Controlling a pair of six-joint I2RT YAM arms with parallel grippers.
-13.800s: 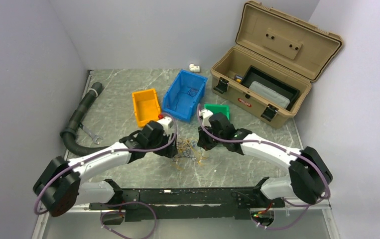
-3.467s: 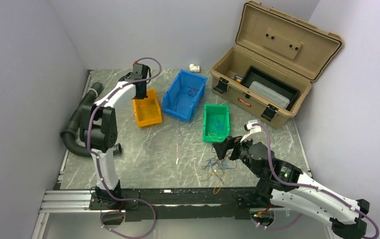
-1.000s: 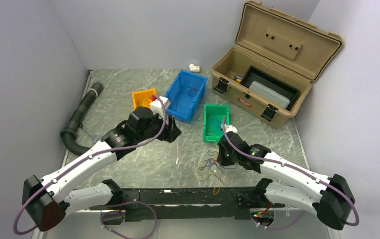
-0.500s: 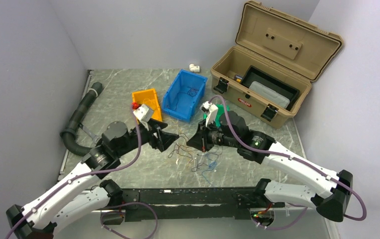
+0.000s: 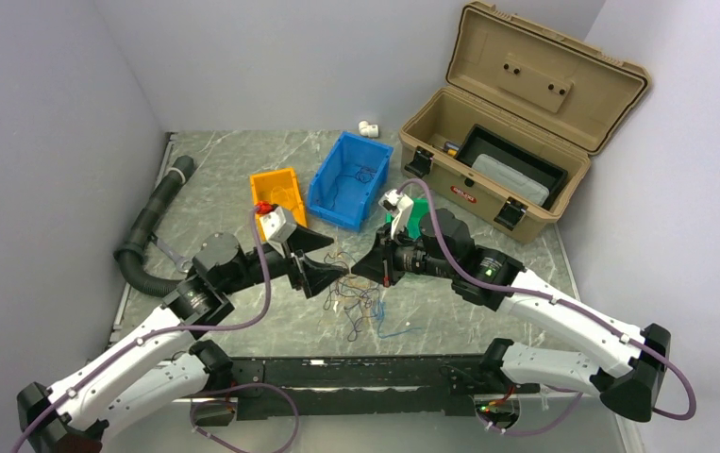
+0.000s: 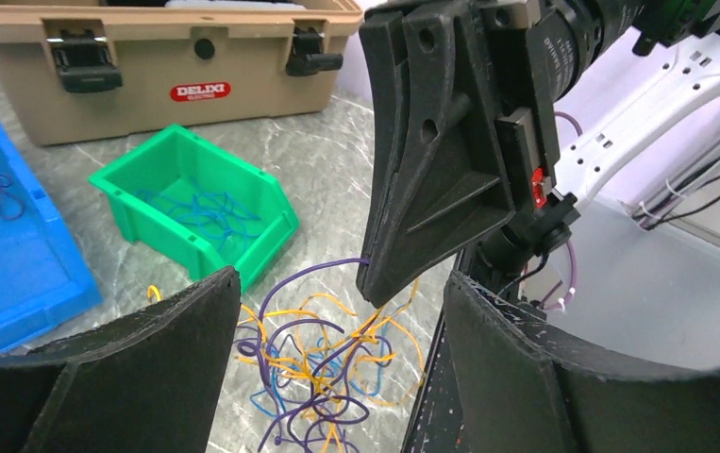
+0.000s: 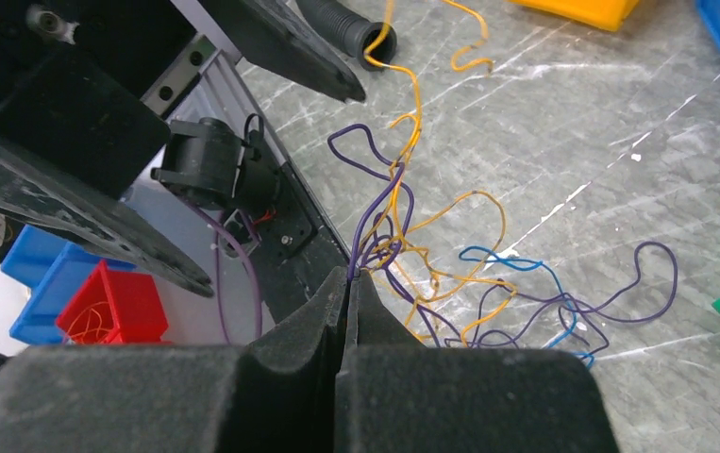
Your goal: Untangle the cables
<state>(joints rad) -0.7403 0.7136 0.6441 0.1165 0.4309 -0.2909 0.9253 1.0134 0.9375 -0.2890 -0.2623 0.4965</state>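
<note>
The cables (image 5: 356, 300) are a tangle of purple, yellow-orange and blue wires, hanging from my right gripper down to the table in front of the arms. My right gripper (image 5: 362, 271) is shut on a purple strand at the top of the tangle; the right wrist view shows the jaws (image 7: 348, 279) closed with the cables (image 7: 431, 274) spreading out beyond them. My left gripper (image 5: 337, 264) is open and empty, facing the right one. In the left wrist view its fingers (image 6: 148, 368) straddle the cables (image 6: 318, 363) and the right gripper's tip (image 6: 375, 283).
An orange bin (image 5: 278, 193), a blue bin (image 5: 351, 179) and a green bin (image 6: 195, 212) holding blue wires stand behind the tangle. An open tan toolbox (image 5: 516, 123) is at back right. A black hose (image 5: 153, 222) and a wrench (image 5: 172, 255) lie at left.
My left gripper has moved closer to the right gripper and now straddles the hanging tangle. The right gripper still holds the purple strand; the tangle has shifted slightly left.
</note>
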